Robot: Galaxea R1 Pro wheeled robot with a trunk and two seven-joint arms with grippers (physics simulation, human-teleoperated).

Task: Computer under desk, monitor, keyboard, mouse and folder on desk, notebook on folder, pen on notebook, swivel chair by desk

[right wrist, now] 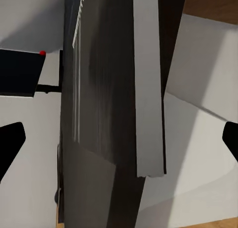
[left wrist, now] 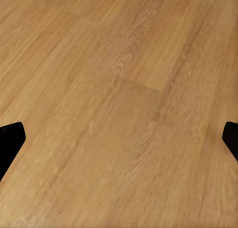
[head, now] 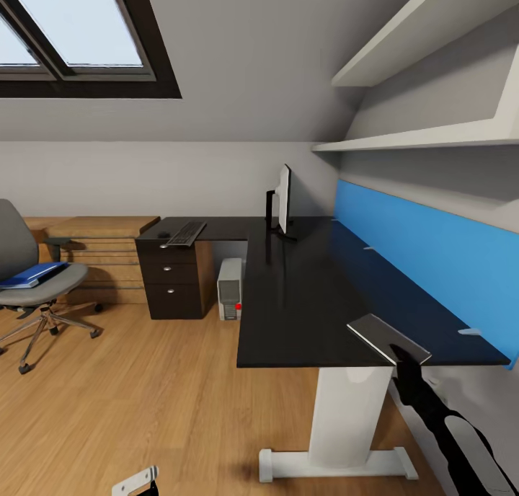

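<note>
Here, one monitor [head: 283, 200], one keyboard [head: 186, 233]

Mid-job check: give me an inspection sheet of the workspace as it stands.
Surface: desk, black top, mostly bare.
Job's things: monitor and keyboard on the desk; computer under it; folder on the swivel chair, which stands away from the desk; notebook at the desk's near edge.
Clutter: two small pale bits by the blue wall panel, too small to identify.
End effectors: left end effector open over the floor; right end effector open, at the notebook.
Cables: nothing seen.
Surroundings: wooden floor, skylight, wall shelves.
</note>
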